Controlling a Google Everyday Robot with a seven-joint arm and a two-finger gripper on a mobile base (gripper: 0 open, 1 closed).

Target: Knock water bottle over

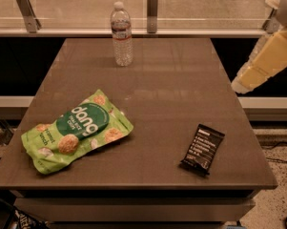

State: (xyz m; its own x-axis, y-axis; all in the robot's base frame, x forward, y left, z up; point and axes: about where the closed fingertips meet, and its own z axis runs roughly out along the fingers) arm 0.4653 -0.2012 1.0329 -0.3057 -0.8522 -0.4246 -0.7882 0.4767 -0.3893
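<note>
Camera view | water bottle (122, 35) upright near far edge of surface (181, 94), left of centre | pincer (245, 78) beyond right side, well apart from bottle; released | risk: a low push could slide the bottle off the far edge instead of toppling it

Tool: the tool (240, 84) hung just off the right edge of the surface (171, 80), toward its far half, well apart from everything on it.
Far edge: the water bottle (122, 37) stood upright, left of centre, with a railing post (152, 11) behind it to the right.
Middle: open surface from the right edge across to the bottle.
Near left: a green snack bag (76, 130) lay flat.
Near right: a black bar wrapper (203, 149) lay flat, apart from the bag.
</note>
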